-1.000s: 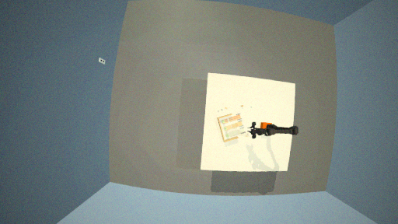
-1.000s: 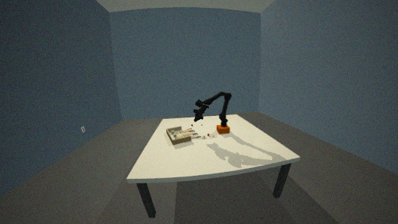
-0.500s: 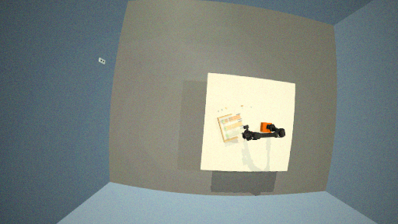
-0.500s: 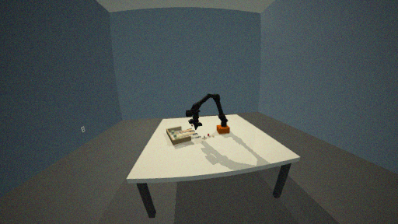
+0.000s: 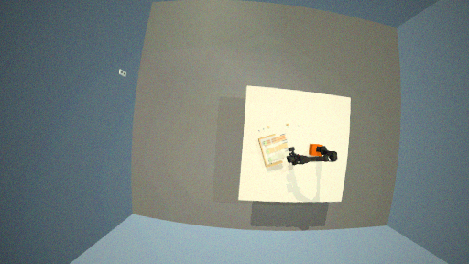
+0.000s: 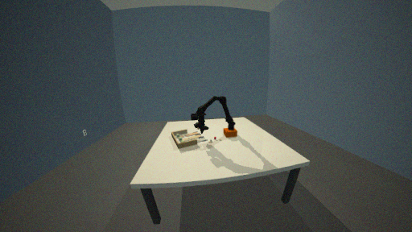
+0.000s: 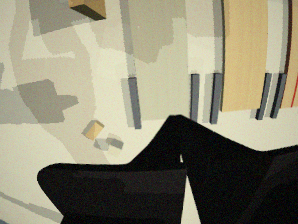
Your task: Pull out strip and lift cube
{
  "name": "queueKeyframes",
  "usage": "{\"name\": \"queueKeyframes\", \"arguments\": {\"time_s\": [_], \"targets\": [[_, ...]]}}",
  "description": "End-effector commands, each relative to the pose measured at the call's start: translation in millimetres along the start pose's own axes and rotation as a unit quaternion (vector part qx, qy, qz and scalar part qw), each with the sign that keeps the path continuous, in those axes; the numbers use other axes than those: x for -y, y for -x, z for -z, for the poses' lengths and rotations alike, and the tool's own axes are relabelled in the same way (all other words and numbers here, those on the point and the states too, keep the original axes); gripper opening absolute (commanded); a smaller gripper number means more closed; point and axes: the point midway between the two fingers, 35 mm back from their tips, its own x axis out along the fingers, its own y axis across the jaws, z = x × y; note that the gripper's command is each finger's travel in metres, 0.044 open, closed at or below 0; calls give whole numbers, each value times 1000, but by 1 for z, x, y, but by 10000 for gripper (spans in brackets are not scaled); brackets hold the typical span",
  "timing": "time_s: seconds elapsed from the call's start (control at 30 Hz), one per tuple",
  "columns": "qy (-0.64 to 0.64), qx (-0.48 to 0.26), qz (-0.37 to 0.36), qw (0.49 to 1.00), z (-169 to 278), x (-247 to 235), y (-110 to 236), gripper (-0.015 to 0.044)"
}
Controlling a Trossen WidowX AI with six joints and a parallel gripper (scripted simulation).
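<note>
Basically the claw (image 7: 178,129) is clenched tight, low over the desk (image 7: 40,43) at the near ends of the strips. Whether a thin strip end is pinched under it cannot be told. The strips run lengthwise straight away from the claw, up the wrist view, toward the tray (image 5: 273,149), so a pull-out would go back along that axis toward the arm's base (image 5: 314,148). The grey strip (image 7: 153,30) lies just ahead of the claw tip, and the tan strip (image 7: 242,43) is beside it to the right. A third shows only as a sliver with a red line (image 7: 293,76) at the right edge. Count: three strips, five dark end bars, a few loose small pieces (image 7: 93,129) on the desk to the left, one arm. The labelled cube is not visible in the wrist view and too small to pick out from above; judged to sit at the tray end.
</note>
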Motion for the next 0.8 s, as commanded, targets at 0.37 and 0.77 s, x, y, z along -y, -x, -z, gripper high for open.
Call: {"name": "queueKeyframes", "arguments": {"time_s": [0.37,0.77], "targets": [[3,-5,-2,1000,1,-1,-29,0],[3,-5,-2,1000,2,-2,-49,0]]}}
